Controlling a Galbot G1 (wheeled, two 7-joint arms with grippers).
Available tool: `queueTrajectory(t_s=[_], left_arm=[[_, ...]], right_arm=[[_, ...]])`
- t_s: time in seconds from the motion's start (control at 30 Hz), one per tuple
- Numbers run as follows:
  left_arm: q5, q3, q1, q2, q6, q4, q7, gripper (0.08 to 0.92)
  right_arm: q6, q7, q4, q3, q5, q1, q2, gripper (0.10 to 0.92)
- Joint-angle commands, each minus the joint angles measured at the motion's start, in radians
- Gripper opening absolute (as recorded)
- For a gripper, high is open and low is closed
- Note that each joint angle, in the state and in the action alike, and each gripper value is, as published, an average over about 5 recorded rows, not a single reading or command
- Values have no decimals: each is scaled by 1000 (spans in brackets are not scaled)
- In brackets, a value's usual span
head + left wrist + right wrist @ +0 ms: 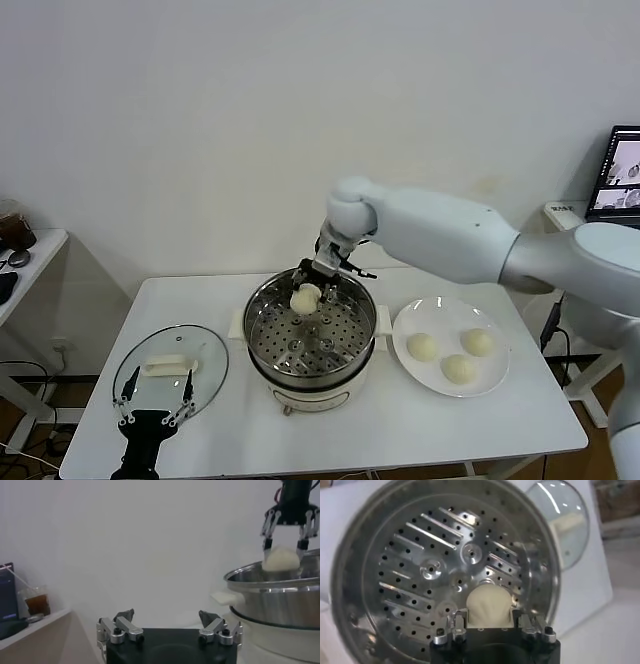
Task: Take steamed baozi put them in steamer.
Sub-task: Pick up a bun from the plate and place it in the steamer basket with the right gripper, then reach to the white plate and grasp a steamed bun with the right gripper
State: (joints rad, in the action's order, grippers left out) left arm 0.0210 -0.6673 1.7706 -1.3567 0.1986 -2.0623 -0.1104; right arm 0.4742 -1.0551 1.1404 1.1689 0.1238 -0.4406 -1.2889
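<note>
My right gripper [309, 287] hangs over the back part of the steamer [312, 377], shut on one cream-white baozi [305, 298]. In the right wrist view that baozi [489, 605] sits between the two fingers of the right gripper [489, 624], above the perforated floor of the steamer [420, 555]. The left wrist view shows the baozi [281, 559] at the level of the steamer's rim [272, 577]. Three more baozi [423, 347] [479, 342] [459, 369] lie on the white plate [440, 318]. My left gripper [153, 408] is parked open at the front left, nothing between its fingers.
A round glass lid [200, 352] with a white handle lies flat on the table left of the steamer, just beyond the left gripper. A side table with a drink cup [37, 602] stands farther left. A laptop [620, 172] is at the far right.
</note>
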Motion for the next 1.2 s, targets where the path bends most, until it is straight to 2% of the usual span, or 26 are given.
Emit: queueTrajectory(t_s=[0.03,0.27,0.43,0.57,0.67,0.8,0.93,1.03,1.2], left_arm=[[1,-2,-3,0,0,2,0,823],[4,-5,-5,2,1,3,1,823],[4,-6,-9,2,1,3,1,823],[5,-5,-11,1,1,2,2,823],[6,-4,-12,2,0,1,2,823],[2,-3,-13,3,-2,-2,3,823],[-1,-4,-15,7,-1,-6,3,823],[-4,-8,-21,15,-1,-6,4,823],[-11,-12,-35,28,-2,-2,7,823]], right_arm=[[188,62,-132,-24,282,60,-62,534],[243,93,-226,-71,354,87,-92,550],[256,113,-229,-73,323,97,-98,577],[247,121,-193,-70,258,85,-81,666],[189,93,-114,-55,141,42,-41,750],[-67,26,58,-8,-90,-66,63,815],[-382,-5,223,48,-321,-182,216,822],[-565,-12,306,57,-381,-225,335,823],[-796,-37,408,52,-367,-239,520,823]])
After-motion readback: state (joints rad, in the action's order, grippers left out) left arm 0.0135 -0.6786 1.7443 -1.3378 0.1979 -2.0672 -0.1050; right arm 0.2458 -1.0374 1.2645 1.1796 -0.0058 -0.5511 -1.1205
